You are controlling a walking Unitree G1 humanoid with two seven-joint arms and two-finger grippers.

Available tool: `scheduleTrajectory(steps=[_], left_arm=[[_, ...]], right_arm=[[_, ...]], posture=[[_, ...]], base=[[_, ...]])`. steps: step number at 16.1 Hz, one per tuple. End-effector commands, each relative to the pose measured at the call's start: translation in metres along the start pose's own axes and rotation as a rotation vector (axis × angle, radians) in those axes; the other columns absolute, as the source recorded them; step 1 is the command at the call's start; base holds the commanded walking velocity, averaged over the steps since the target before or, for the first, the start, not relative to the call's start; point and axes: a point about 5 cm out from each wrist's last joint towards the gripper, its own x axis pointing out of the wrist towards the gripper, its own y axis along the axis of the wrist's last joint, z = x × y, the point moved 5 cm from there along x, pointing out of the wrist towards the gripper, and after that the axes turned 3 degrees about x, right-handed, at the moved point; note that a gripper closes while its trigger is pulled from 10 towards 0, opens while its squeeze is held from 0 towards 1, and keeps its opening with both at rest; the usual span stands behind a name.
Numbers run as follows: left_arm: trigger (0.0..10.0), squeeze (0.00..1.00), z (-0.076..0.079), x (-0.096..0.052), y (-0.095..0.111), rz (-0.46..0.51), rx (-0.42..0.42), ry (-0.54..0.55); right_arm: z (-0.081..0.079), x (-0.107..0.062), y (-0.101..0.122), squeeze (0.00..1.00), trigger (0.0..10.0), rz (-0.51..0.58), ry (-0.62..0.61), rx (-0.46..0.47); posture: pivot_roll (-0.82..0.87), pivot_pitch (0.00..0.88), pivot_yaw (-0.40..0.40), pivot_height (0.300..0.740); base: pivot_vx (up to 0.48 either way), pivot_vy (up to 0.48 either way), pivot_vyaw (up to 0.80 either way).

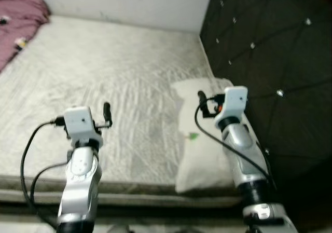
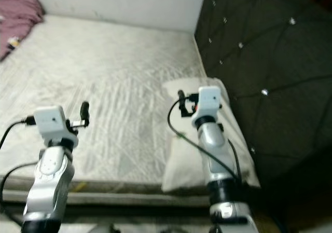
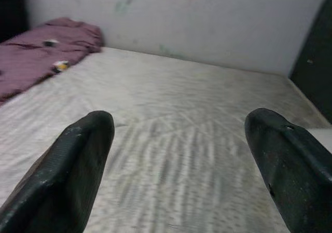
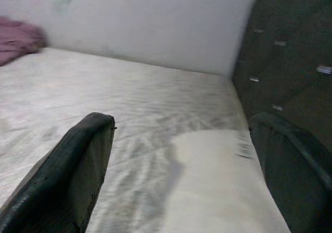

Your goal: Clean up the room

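Nearest the camera, both silver arms reach forward over the near edge of the bed. The left hand hovers above the pale, wrinkled bed sheet near the front edge; in the left wrist view its two black fingers stand wide apart with nothing between them, only the sheet beneath. The right hand hangs over the white pillow; in the right wrist view its fingers are likewise spread wide and hold nothing, with the pillow's upper part lying below and between them.

The pillow lies along the bed's right side, just beside the dark tufted headboard, which is set with small shiny studs. A small green mark shows on the pillow's surface near its middle; what it is cannot be told.

Farther off, the sheet stretches bare and creased across the mattress. At the far left corner a crumpled purple-pink blanket lies on the bed, with a small light-and-yellow item on it that is too small to identify. Behind the bed stands a plain white wall.
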Motion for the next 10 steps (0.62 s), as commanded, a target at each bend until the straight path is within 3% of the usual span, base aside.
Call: scheduleTrajectory(steps=[1, 10], left_arm=[[10.0, 0.0, 0.0014, -0.0001, 0.0035, 0.017, 0.0, -0.006], [10.0, 0.0, 0.0005, -0.0004, 0.001, 0.017, 0.014, -0.002]], right_arm=[[0.0025, 0.0015, 0.0028, 0.0, 10.0, 0.0, -0.001, -0.012], [0.0005, 0.0017, -0.003, 0.0, 10.0, -0.027, 0.003, -0.012]], posture=[[0.01, 0.0, -0.078, 0.74], [0.02, 0.0, -0.08, 0.74]], base=[[0.0, 0.0, 0.0], [0.0, 0.0, 0.0]])
